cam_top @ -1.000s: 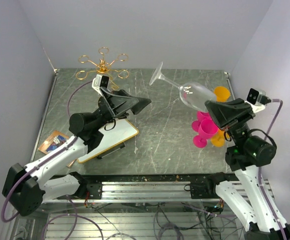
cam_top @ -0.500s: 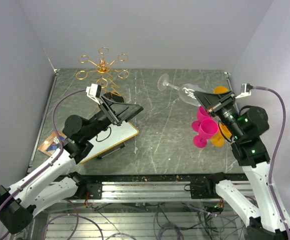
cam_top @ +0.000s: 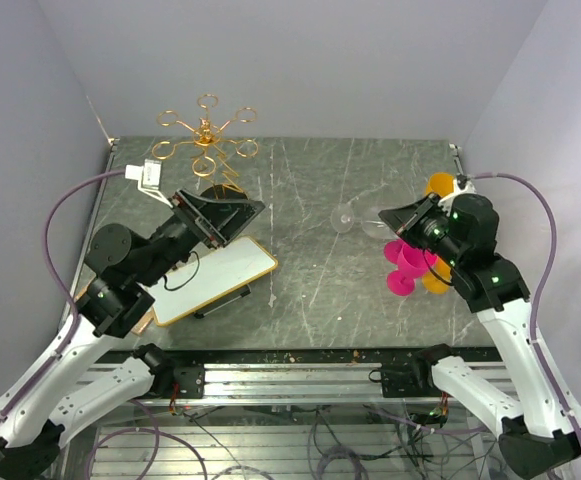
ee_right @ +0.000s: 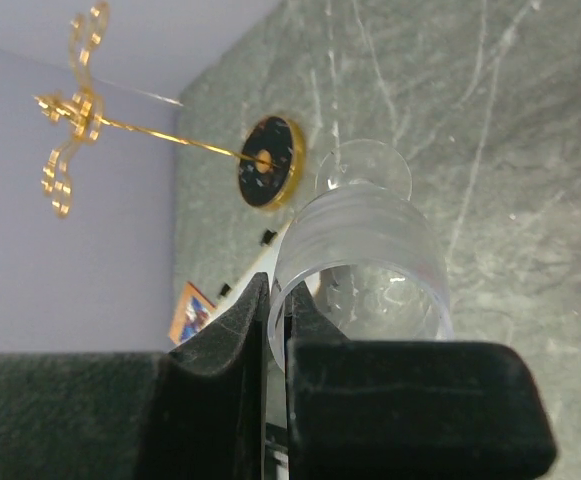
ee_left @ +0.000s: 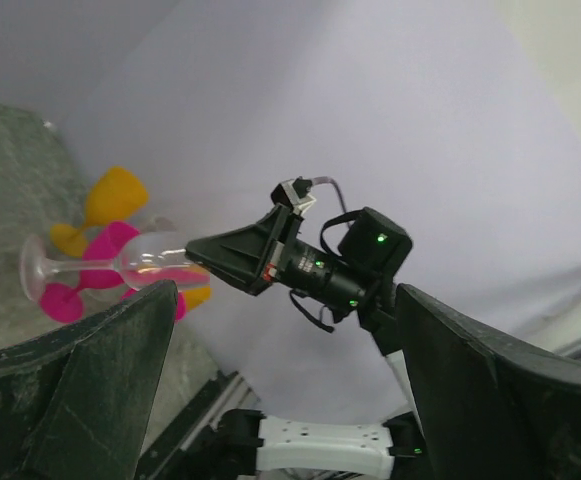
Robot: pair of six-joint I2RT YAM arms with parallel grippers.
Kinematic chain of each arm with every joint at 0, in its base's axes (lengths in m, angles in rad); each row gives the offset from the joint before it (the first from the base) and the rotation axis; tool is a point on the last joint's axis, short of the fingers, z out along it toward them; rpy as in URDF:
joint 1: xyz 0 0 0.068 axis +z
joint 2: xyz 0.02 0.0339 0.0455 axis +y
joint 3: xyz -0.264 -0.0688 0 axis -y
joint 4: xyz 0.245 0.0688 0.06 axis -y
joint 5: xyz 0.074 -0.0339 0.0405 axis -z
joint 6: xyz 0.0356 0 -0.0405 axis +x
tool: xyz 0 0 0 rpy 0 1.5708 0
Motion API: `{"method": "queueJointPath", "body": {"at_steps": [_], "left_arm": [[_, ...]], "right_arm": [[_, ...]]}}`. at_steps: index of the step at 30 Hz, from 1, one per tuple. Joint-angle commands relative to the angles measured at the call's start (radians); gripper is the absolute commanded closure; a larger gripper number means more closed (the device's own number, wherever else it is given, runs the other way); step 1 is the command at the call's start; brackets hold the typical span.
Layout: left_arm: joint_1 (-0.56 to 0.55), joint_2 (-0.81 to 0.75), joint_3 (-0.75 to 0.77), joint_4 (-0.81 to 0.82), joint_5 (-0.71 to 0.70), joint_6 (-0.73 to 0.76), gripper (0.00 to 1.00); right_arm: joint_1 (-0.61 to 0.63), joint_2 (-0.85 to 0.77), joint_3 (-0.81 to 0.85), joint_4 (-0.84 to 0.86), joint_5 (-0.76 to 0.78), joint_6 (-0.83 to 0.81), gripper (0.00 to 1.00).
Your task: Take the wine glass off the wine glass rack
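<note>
The gold wire wine glass rack (cam_top: 206,135) stands at the back left, with no glass on it; the right wrist view shows its arms (ee_right: 75,110) and round black base (ee_right: 270,163). The clear wine glass (cam_top: 348,219) lies tilted, low over the table's middle right, its foot pointing left. My right gripper (cam_top: 390,218) is shut on its rim: in the right wrist view the fingers (ee_right: 232,330) pinch the bowl's wall (ee_right: 365,260). The left wrist view also shows the glass (ee_left: 120,265). My left gripper (cam_top: 235,212) is open and empty, raised in front of the rack.
Pink and orange plastic goblets (cam_top: 410,262) stand close by the right gripper, with another orange one (cam_top: 440,185) at the back right. A white board (cam_top: 215,275) lies under the left arm. Walls enclose the table on the left, back and right.
My right gripper has brought the glass down and toward the table, tipping it more upright. The left arm has drawn back to the left, its gripper still open.
</note>
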Motion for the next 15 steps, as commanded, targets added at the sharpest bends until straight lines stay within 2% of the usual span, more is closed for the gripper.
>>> {"method": "queueJointPath", "body": {"at_steps": [1,4,9,15], "left_arm": [[-0.005,0.05,0.077,-0.134,-0.06,0.138,0.0],[-0.004,0.063,0.081,-0.133,-0.069,0.169,0.0],[-0.004,0.077,0.115,-0.191,-0.115,0.219,0.01],[-0.003,0.095,0.142,-0.215,-0.138,0.262,0.01]], "right_arm": [[0.057,0.034,0.05,-0.064,0.061,-0.06,1.0],[0.129,0.099,0.101,-0.136,0.148,-0.103,1.0],[0.238,0.266,0.256,-0.362,0.33,-0.107,1.0],[0.293,0.425,0.334,-0.528,0.424,-0.04,1.0]]}}
